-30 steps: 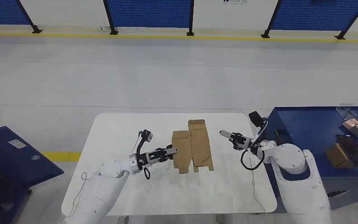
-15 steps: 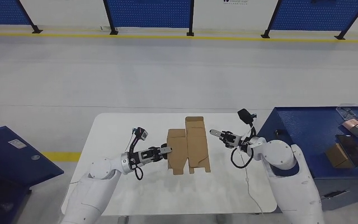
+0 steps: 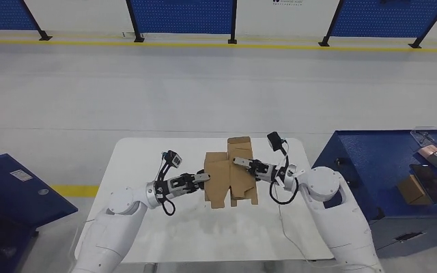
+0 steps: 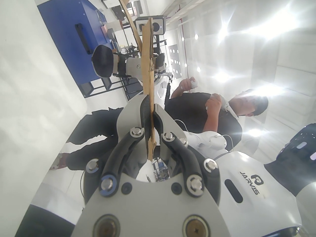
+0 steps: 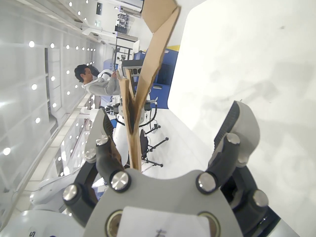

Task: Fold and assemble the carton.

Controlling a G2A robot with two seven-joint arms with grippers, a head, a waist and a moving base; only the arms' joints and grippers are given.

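Carton (image 5: 155,57) edge-on inside the spread tool (image 5: 171,114)

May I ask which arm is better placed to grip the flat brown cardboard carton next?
Right: the right gripper is open with an edge of the flat brown cardboard carton between its fingers, so it probably need only close; the left gripper is shut on it.
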